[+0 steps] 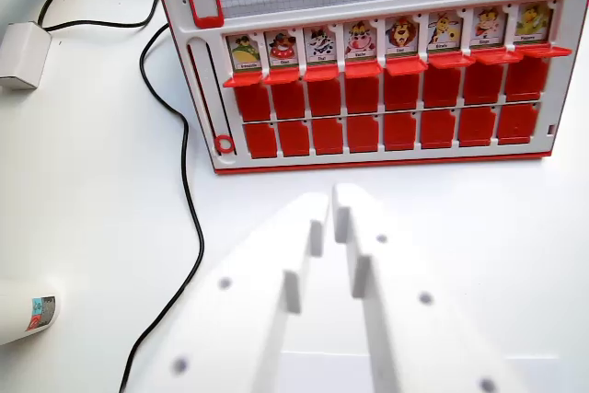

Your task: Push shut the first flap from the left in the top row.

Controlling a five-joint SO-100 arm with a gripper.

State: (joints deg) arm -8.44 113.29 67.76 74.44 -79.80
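A white gripper (331,204) hovers high over the table (101,181), its two jaws drawn nearly together and grasping nothing, well short of a red-and-white guessing-game board (386,71). The flap it is after, the leftmost flap (245,52) of the top row, stands raised at the board's near-left corner, up and to the wrist view's left of the fingertips, showing a cartoon picture too small to read.

To do this cleanly, the arm likely needs to swing left, come down to the flap's upper edge and press there with the jaws kept together, taking care not to clip the second flap (282,47) (it stands touching-close).

Eight flaps stand up in the top row; two lower rows lie flat. One black cable (189,190) trails alongside, one white adapter (20,54) beyond.
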